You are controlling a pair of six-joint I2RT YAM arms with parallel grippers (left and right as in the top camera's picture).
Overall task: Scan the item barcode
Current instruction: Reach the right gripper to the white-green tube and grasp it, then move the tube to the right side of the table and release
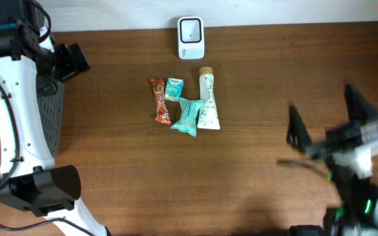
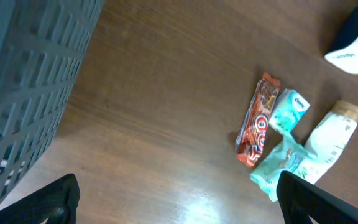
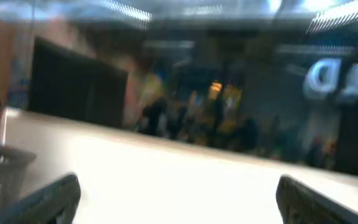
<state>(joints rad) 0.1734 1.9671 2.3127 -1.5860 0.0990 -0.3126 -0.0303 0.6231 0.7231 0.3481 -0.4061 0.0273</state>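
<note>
Four items lie grouped on the wooden table: a red-brown candy bar (image 1: pixel 161 101) (image 2: pixel 258 121), a small teal packet (image 1: pixel 174 88) (image 2: pixel 289 111), a larger teal packet (image 1: pixel 187 117) (image 2: pixel 279 163) and a white tube (image 1: pixel 208 99) (image 2: pixel 329 139). A white barcode scanner (image 1: pixel 190 37) (image 2: pixel 357 43) stands behind them at the table's far edge. My left gripper (image 1: pixel 71 60) (image 2: pixel 179 208) hangs open and empty at the far left, well away from the items. Open and empty too, my right gripper (image 1: pixel 327 118) (image 3: pixel 179 208) is raised at the right; its blurred view looks past the table.
A grey slatted basket (image 1: pixel 48 111) (image 2: pixel 30 74) sits at the table's left edge, beside my left arm. A white wall strip runs along the table's back edge (image 1: pixel 294 12).
</note>
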